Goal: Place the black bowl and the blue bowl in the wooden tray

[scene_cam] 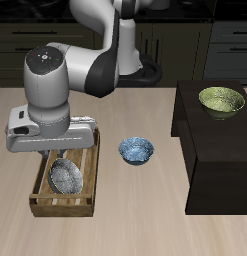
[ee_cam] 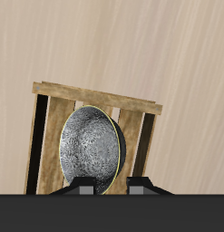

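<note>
- The gripper is hanging over the wooden tray, and it is letting go of the black bowl; in the wrist view the two fingertips are standing wide apart at the edge of the black bowl, which is standing tilted, nearly on its side.
- The black bowl is loose inside the outline of the wooden tray, with the slatted bottom behind it. I cannot tell if the bowl is already touching the slats or is just above them.
- So the first half of the task is, in my judgement, nearly finished: the bowl is in the right place and the fingers are already letting it go.
- The blue bowl is sitting on the table, outside the tray, at about 2 o'clock from the tray's middle in the exterior view and near the tray's side wall. Nothing is holding it, so the second half is still waiting.
- At 3 o'clock from the blue bowl a black cabinet is standing, and an olive-green bowl is resting on its top. This bowl is not part of the task.
- Nothing is lying between the blue bowl and the tray, so the way is looking free. The cabinet is beside the blue bowl but not touching it; I think it is leaving enough room for the fingers.
- One risk I am seeing: the tilted black bowl could roll or land on its side after release, and take the place needed for the blue bowl.
</note>
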